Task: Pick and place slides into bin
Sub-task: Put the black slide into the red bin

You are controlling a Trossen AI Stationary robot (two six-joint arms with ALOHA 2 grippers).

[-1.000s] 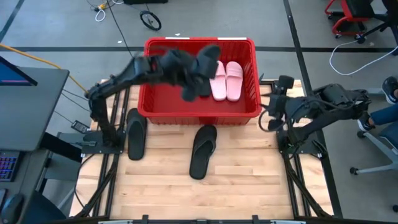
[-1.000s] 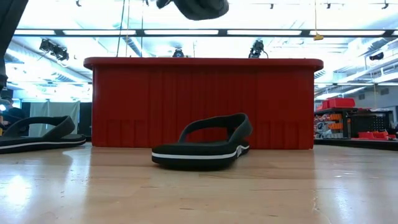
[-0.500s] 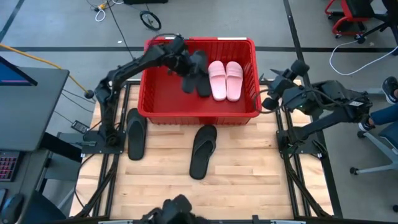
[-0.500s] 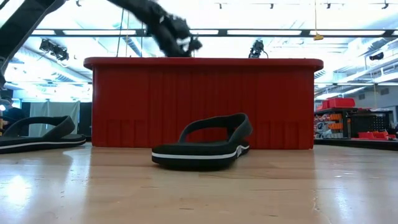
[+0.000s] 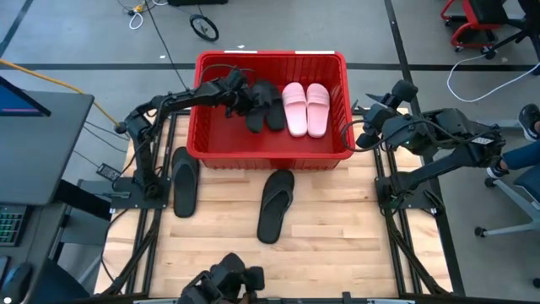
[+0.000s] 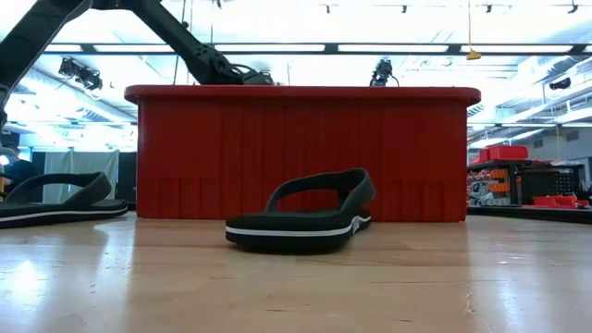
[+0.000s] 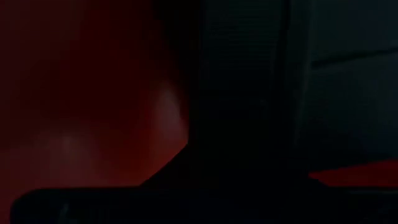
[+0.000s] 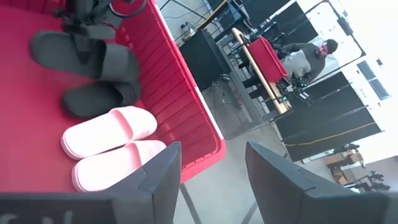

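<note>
- Slides still on the table: a black one (image 5: 183,181) by the left arm's base, a flip-flop (image 5: 275,203) in front of the red bin (image 5: 211,143), both lengthwise front to back.
- Left gripper (image 5: 239,93) sits inside the bin on a black slide (image 5: 256,107); whether it grips, I cannot tell.
- Right gripper (image 5: 363,122) waits open beside the bin's right wall; pink slides (image 5: 305,108) lie inside.
- Left arm is nearer both.

Both arms are matte black, built of slim tubular links joined by chunky rounded joints, with thin black cables looping along them. The right gripper (image 8: 211,180) has two flat, dark grey fingers (image 8: 152,180) with squared, slightly rounded tips and a smooth finish.
</note>
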